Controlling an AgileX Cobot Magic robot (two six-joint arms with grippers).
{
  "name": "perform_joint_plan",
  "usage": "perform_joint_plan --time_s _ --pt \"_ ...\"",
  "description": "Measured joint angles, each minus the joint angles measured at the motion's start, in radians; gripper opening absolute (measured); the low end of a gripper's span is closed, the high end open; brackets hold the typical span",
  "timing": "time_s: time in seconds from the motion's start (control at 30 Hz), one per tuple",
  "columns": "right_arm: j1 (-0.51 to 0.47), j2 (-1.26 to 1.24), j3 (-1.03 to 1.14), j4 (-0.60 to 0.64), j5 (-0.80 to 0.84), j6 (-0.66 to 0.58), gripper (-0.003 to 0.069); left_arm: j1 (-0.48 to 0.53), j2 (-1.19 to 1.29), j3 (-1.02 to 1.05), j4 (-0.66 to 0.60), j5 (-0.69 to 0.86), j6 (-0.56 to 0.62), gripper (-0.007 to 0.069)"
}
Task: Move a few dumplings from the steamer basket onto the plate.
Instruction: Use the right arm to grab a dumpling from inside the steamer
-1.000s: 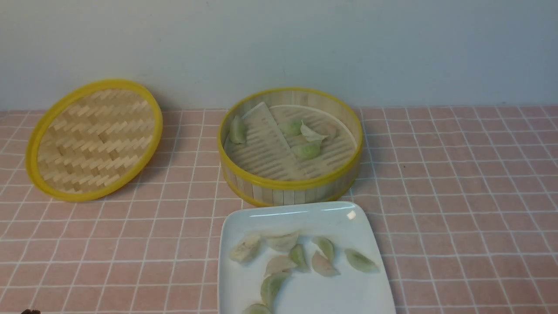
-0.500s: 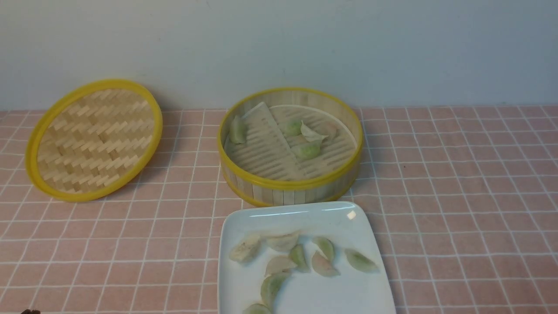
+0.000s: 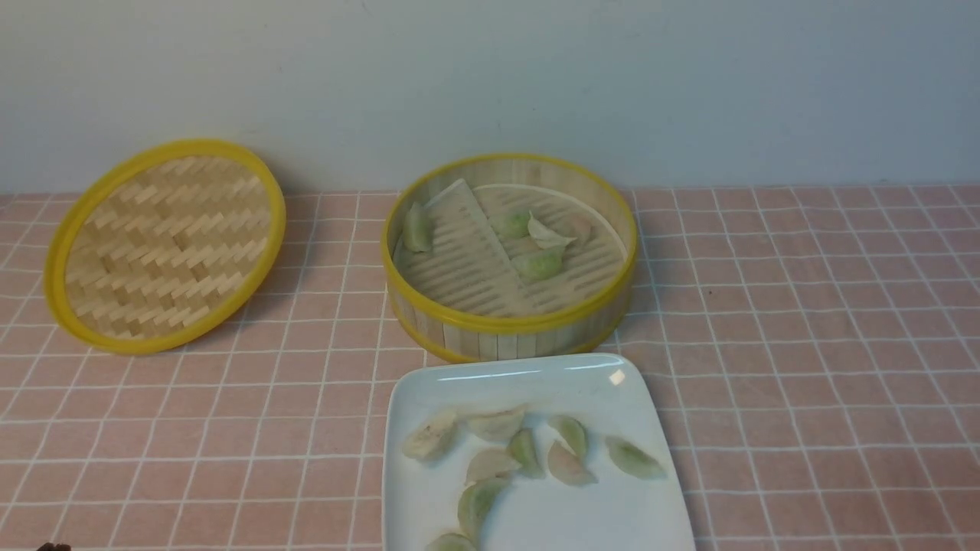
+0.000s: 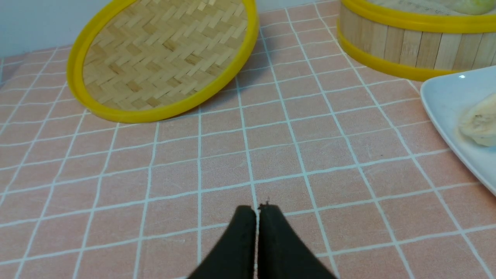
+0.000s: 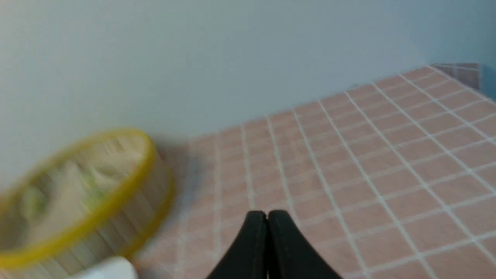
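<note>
The steamer basket [image 3: 509,325] stands mid-table with several dumplings [image 3: 540,264] on its slatted floor. Just in front of it lies the white plate [image 3: 528,375], and several dumplings [image 3: 568,464] rest on it. Neither arm shows in the front view. My left gripper [image 4: 257,208] is shut and empty, low over the tablecloth to the left of the plate [image 4: 445,93]. My right gripper [image 5: 267,213] is shut and empty too, over the cloth to the right of the blurred basket [image 5: 97,213].
The flat woven lid [image 3: 164,245] with its yellow rim leans at the back left against the wall. A pink checked cloth [image 3: 804,344] covers the table. A pale wall runs close behind the basket.
</note>
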Motion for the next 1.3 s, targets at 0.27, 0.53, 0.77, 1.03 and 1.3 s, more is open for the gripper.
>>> perform_joint_plan --time_s 0.27,0.53,0.77,1.03,1.3 --pt "0.000 0.000 0.000 0.232 -0.230 0.061 -0.0015 0.000 0.000 0.000 0.000 0.000 0.000 -0.0006" --pt "0.060 0.068 -0.221 0.060 -0.103 0.116 -0.0015 0.000 0.000 0.000 0.000 0.000 0.000 -0.0006" --pt "0.244 0.589 -0.774 -0.118 0.517 -0.044 -0.0015 0.000 0.000 0.000 0.000 0.000 0.000 -0.0006" --pt "0.354 1.191 -1.203 -0.089 0.830 -0.272 -0.0015 0.000 0.000 0.000 0.000 0.000 0.000 -0.0006" --pt "0.379 1.677 -1.706 0.103 1.030 -0.451 -0.0015 0.000 0.000 0.000 0.000 0.000 0.000 -0.0006"
